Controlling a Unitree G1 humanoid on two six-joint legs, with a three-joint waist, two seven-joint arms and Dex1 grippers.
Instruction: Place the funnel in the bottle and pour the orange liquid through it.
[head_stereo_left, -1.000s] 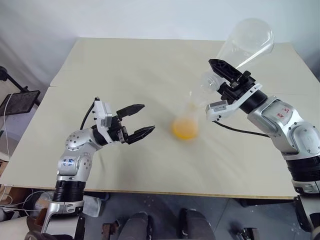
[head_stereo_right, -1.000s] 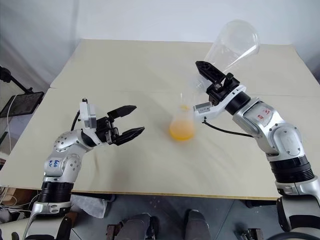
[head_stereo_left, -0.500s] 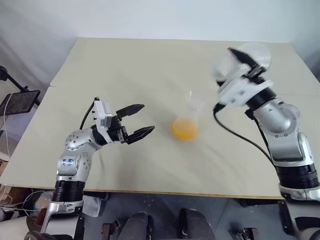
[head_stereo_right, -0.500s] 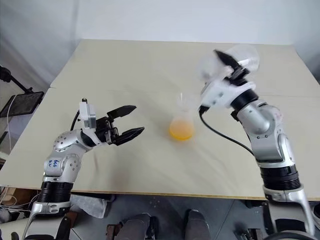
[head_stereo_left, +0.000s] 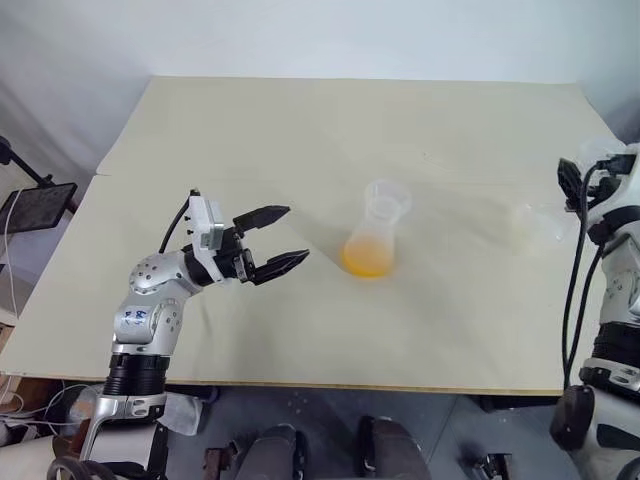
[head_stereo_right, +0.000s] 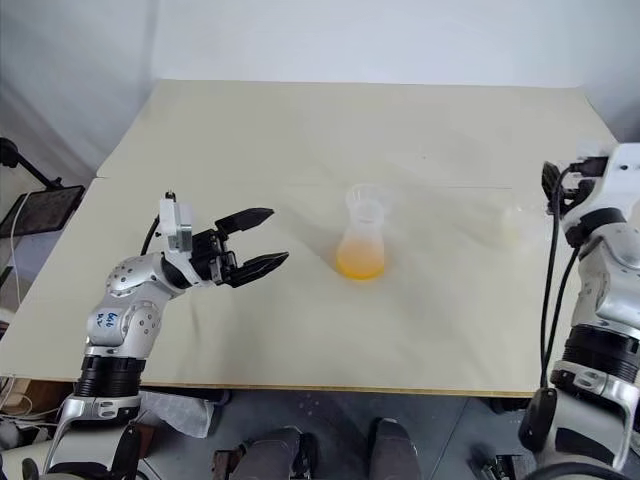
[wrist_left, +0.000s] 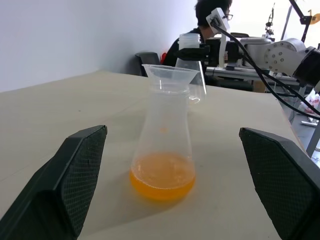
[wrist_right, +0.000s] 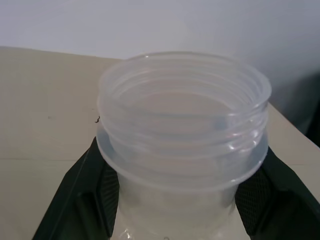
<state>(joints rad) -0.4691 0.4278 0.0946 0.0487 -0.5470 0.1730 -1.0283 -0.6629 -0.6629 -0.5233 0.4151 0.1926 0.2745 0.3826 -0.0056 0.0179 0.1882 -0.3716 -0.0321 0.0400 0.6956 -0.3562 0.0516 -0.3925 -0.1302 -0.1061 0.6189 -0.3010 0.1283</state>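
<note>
On the pale table the right gripper stands at the right edge, fingers clamped around an empty upright wide-mouthed container. The left gripper gapes empty, pointing at the bottle at mid-table just beyond it; funnel seated, orange liquid pooled inside.

funnel: clear, colourless plastic; sat upright in the bottle's mouth, flared cone above the rim.
bottle: translucent, widening toward its base; stood upright just off the table's middle, toward 5 o'clock.
orange liquid: bright yellow-orange, a shallow layer in the bottle's bottom.
</note>
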